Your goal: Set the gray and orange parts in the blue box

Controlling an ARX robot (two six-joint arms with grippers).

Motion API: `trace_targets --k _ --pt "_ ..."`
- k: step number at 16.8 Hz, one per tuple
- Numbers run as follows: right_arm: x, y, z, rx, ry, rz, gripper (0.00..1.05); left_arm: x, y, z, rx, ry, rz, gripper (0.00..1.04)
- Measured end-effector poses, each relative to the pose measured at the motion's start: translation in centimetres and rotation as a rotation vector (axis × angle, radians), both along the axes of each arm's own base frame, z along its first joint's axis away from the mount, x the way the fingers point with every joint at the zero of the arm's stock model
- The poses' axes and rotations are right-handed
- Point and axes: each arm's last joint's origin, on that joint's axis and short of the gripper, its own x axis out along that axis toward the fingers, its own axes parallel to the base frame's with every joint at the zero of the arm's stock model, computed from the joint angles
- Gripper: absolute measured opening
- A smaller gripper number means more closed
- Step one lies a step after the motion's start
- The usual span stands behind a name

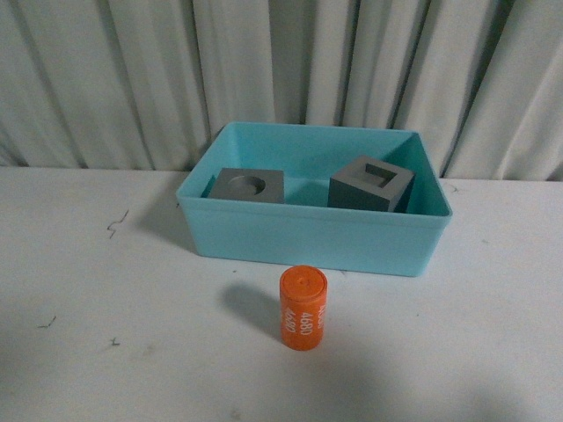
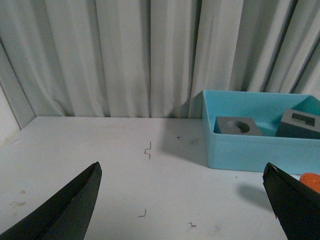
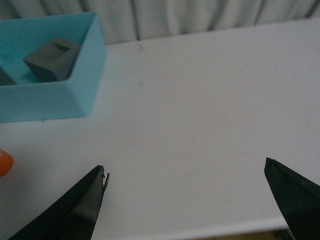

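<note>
Gray round-recess cube (image 1: 250, 185) and square-recess cube (image 1: 371, 185) sit inside the blue box (image 1: 308, 239). The orange cylinder (image 1: 303, 308) stands on the table (image 1: 106, 334) near the box's front wall. My left gripper (image 2: 182, 167) and right gripper (image 3: 185, 166) hang with jaws spread wide.

blue box (image 1: 308, 242): on table, open | round-hole gray cube (image 1: 249, 185): inside, left | square-hole gray cube (image 1: 371, 184): inside, right, tilted | orange cylinder (image 1: 303, 308): upright, outside, just before box
</note>
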Motion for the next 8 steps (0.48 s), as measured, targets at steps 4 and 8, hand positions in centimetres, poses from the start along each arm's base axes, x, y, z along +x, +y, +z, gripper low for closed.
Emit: trace_targets --k 4,8 --pt "5.3 -2.6 0.8 0.000 0.175 0.539 0.98 0.0 0.0 0.0 0.000 0.000 0.000 0.98" --pt "9.4 0.7 -1.3 -0.195 0.291 1.031 0.98 0.0 0.0 0.0 0.000 0.000 0.000 0.98"
